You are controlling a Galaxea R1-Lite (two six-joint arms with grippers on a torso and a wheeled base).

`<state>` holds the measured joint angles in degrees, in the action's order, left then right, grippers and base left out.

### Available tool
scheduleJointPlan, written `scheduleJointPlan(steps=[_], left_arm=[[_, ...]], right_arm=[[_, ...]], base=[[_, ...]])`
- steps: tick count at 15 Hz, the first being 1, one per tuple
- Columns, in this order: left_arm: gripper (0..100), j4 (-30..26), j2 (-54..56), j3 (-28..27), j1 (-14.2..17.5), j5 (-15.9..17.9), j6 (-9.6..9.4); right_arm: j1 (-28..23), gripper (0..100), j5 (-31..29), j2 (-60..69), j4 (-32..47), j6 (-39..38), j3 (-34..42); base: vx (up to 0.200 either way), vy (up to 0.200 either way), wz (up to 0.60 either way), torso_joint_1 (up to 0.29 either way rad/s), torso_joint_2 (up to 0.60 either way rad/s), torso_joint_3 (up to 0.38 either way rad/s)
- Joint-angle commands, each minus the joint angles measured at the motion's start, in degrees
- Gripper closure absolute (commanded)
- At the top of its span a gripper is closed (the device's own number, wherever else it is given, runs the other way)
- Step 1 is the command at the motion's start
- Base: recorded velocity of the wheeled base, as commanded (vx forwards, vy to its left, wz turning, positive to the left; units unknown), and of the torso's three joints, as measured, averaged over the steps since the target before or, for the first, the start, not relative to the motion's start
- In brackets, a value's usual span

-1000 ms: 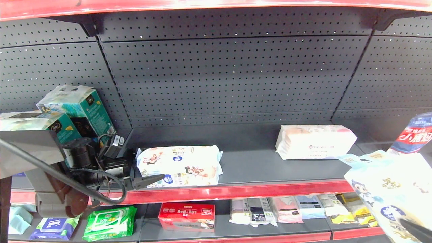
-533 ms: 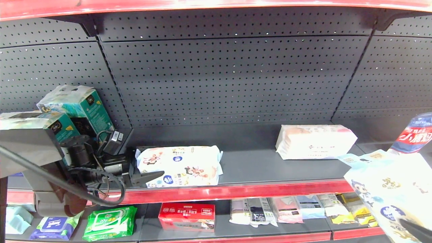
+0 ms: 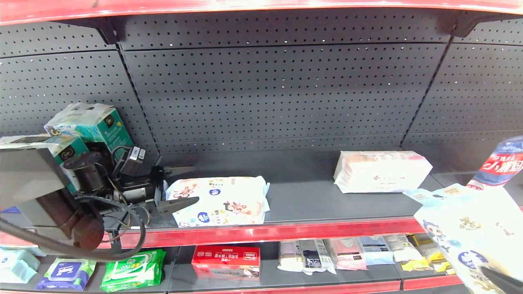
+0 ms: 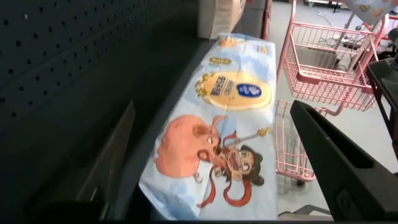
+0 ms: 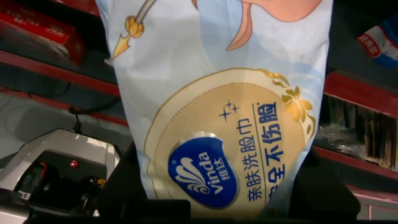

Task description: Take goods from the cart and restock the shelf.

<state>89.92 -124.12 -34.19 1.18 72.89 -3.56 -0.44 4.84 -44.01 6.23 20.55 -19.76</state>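
Two green cartons (image 3: 92, 126) sat together at the far left, with a white tissue pack (image 3: 382, 170) lying well apart to the right on the same level. One level down, a green wipes pack (image 3: 132, 270) lay near a red box (image 3: 226, 261), with small flat packs (image 3: 347, 253) in a row further right.

Two cartoon-printed packs (image 3: 220, 201). One white tissue pack (image 3: 382, 170). Two green boxes (image 3: 96, 124) (stacked at the left). One blue-and-red bag (image 3: 500, 161). On the lower shelf (image 3: 269, 282): one red box (image 3: 226, 261), one green pouch (image 3: 132, 269), one blue pouch (image 3: 65, 275), and perhaps five flat packets (image 3: 347, 253), overlapping and hard to separate. One pink cart (image 4: 326, 53).
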Motion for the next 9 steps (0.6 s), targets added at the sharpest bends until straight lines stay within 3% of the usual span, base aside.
scheduleJointPlan(steps=[1,4,5,7,9], left_arm=[[0,0.08,2.92,-0.26,-0.39,-0.2,0.13],[0,0.08,3.89,-2.46,-0.39,-0.82,0.31],[0,0.08,4.86,-4.48,-0.39,-1.08,1.8],[0,0.08,8.02,-6.24,-1.89,-5.3,4.26],[0,0.08,10.31,-5.97,-3.56,-11.36,5.41]], right_arm=[[0.0,100,0.08,-0.11,0.01,0.01,0.07],[0.09,100,0.08,-0.11,0.01,0.1,-0.19],[0.09,100,0.08,-0.11,0.01,0.1,-0.19],[0.09,100,0.08,-0.2,0.01,0.1,-0.37],[0.09,100,0.08,-0.64,-0.08,0.1,-0.89]], base=[[0.0,0.0,0.0,0.0,0.0,0.0],[0.0,0.0,0.0,0.0,0.0,0.0],[0.0,0.0,0.0,0.0,0.0,0.0],[0.0,0.0,0.0,0.0,0.0,0.0],[0.0,0.0,0.0,0.0,0.0,0.0]])
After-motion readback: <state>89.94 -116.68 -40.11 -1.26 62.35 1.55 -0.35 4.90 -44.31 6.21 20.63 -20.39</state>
